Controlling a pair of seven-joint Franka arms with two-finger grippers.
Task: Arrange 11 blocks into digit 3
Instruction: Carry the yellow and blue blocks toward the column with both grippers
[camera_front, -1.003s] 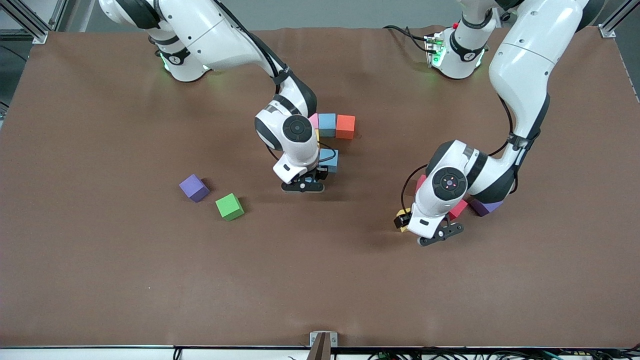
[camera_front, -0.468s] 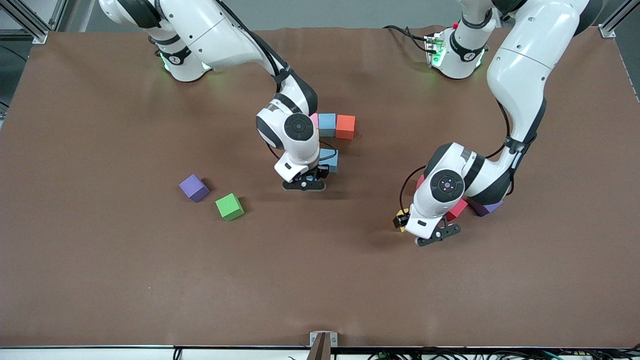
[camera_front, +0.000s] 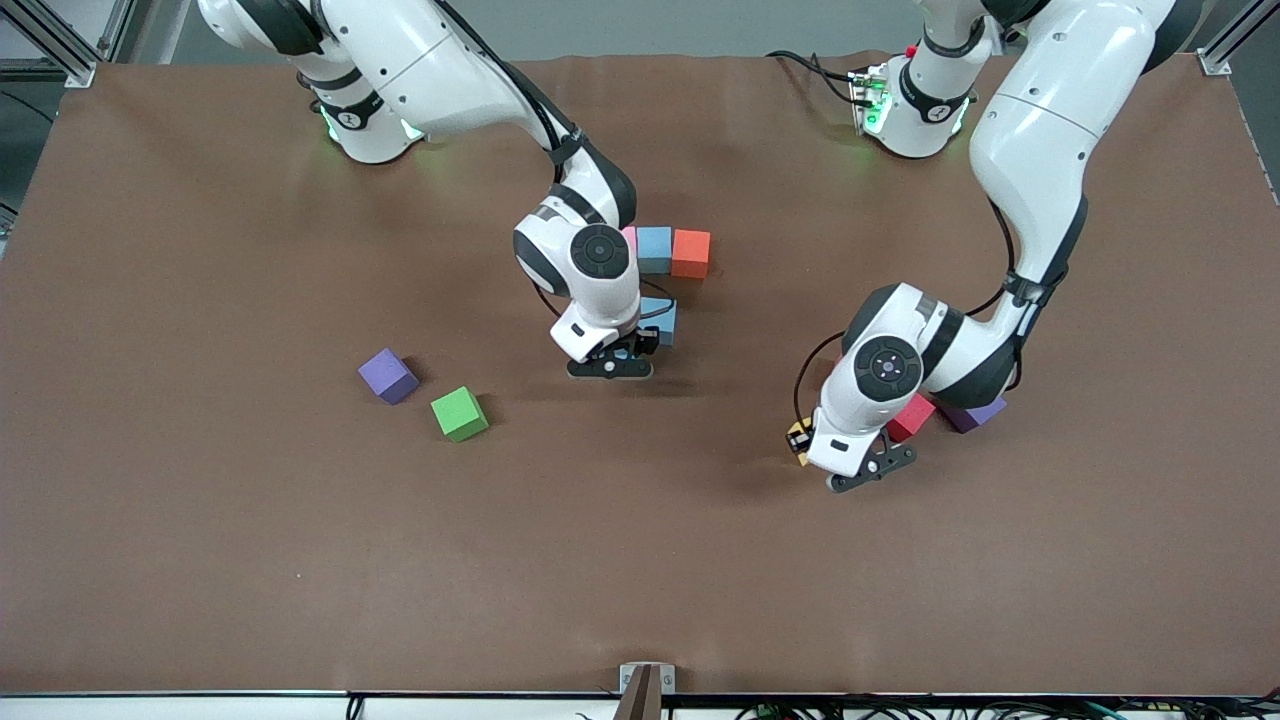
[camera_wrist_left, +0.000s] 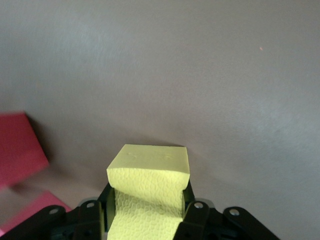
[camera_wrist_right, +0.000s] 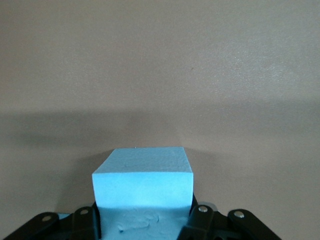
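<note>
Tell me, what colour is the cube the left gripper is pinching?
Yellow. The cube shows best in the left wrist view, clamped in the left gripper.

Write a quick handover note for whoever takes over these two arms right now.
Left tool: shut on a yellow block, low beside a red block.
Right tool: shut on a light blue block, low by the started figure.
Done: pink, blue and orange blocks in a row, another blue nearer the camera.
Left: place both held blocks, the green block, the rest.
</note>
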